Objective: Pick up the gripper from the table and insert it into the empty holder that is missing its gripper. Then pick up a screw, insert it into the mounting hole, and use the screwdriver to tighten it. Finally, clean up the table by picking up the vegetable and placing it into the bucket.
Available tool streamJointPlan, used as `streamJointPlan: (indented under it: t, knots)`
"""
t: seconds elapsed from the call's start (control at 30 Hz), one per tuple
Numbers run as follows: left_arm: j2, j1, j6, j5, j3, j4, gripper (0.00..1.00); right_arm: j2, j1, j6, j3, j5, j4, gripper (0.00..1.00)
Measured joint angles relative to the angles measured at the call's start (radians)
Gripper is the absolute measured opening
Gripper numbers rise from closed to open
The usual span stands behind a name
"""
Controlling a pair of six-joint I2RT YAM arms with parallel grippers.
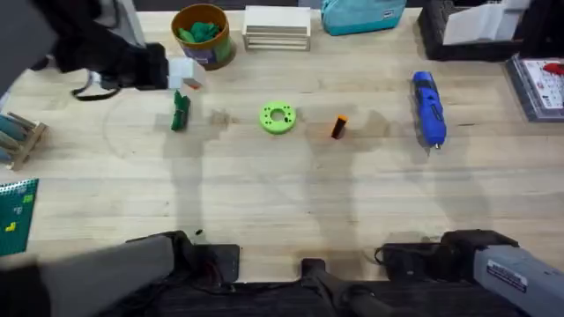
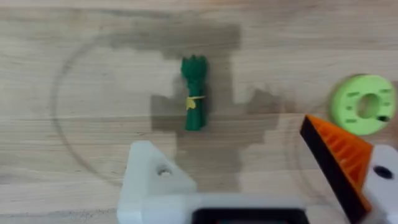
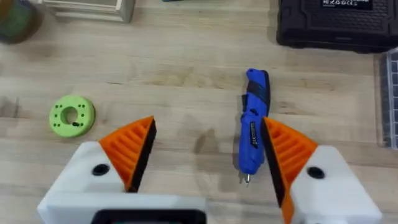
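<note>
Four loose items lie in a row across the middle of the light wooden surface (image 1: 291,189) in the overhead view.

- Vegetable (image 1: 180,112): dark green bundle with a yellow band, lying flat at the left of the row, in shadow. In the left wrist view it lies on bare wood (image 2: 194,93), apart from everything else.
- Lime-green ring (image 1: 278,118): flat, just right of the vegetable.
- Gripper (image 1: 339,127): small orange piece with a black end, lying alone right of the ring.
- Screwdriver (image 1: 428,107): bright blue, lying lengthwise at the right, tip toward the lower edge of the frame.
- Bucket (image 1: 202,35): yellow-ochre tub at upper left, upright, with green material inside.

Left hand (image 2: 249,180): above the vegetable at upper left in the overhead view. One side is a bare white holder (image 2: 152,180) with a mounting hole; the other side carries an orange ribbed finger. Spread wide, nothing between them.

Right hand (image 3: 205,162): two orange ribbed fingers (image 3: 130,149) on white mounts, spread wide, holding nothing. The screwdriver (image 3: 252,134) lies on the wood clear of the fingers.

Background, upper edge: pale slatted crate, teal pouch (image 1: 361,16), black case (image 1: 458,35).
</note>
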Motion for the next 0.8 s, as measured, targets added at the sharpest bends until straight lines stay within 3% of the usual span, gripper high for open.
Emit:
streamJointPlan:
  t: [0.53,0.8]
  knots:
    - [-0.485,0.0,-0.003,0.311,0.0,-0.019,0.985,0.0,0.0,0.0,0.0,0.0,0.0,0.991]
    - [-0.666,0.0,-0.004,0.381,0.0,-0.024,0.985,0.0,0.0,0.0,0.0,0.0,0.0,0.992]
